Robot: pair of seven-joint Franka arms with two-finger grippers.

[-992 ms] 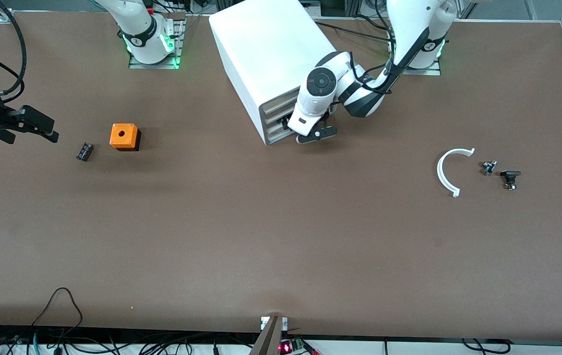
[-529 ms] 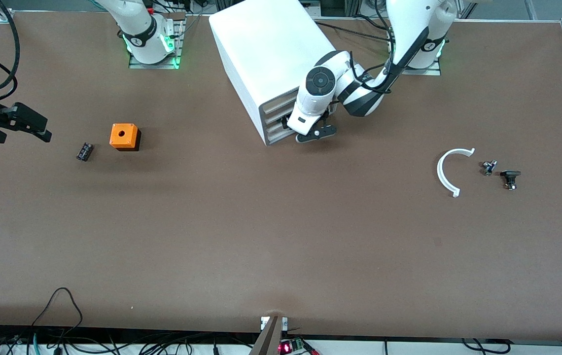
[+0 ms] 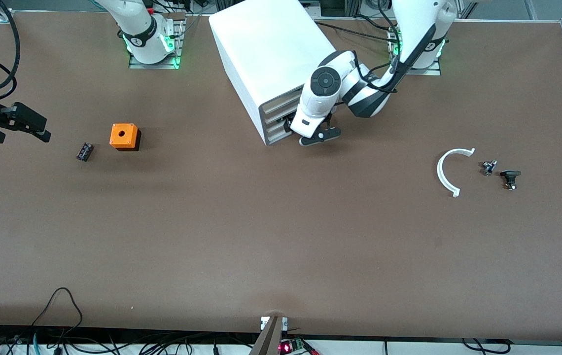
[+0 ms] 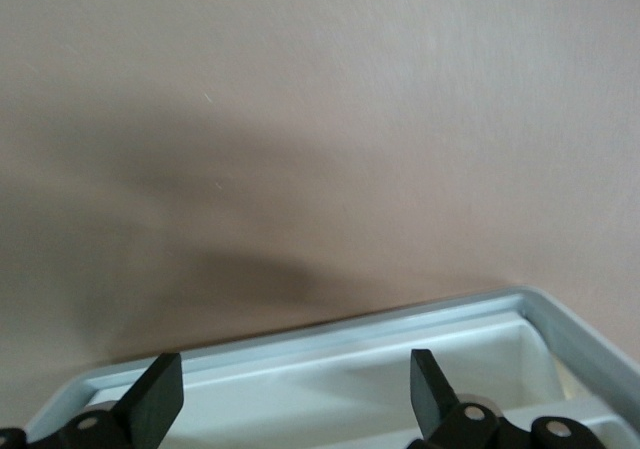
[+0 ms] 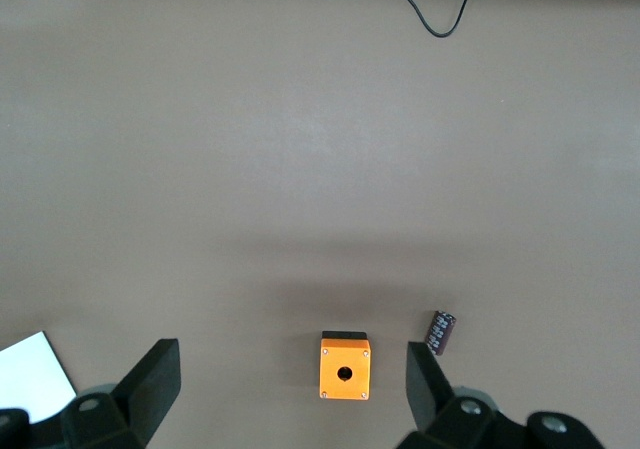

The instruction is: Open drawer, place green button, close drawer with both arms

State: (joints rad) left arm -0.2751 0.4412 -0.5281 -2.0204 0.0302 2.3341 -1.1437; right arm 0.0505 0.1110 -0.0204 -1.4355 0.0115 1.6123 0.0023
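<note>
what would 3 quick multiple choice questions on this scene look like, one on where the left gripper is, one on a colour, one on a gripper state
1. Where is the left gripper?
A. over the orange cube
B. at the drawer fronts of the white cabinet
C. over the white curved piece

2. What colour is the cube with a hole?
A. green
B. blue
C. orange

3. How do the right gripper's fingers stand?
A. open, empty
B. shut on the cube
C. shut on a cable

Answers:
1 B, the front view shows it against the stacked drawers.
2 C, both front and right wrist views show it orange.
3 A, the right wrist view shows its fingers apart over bare table.
</note>
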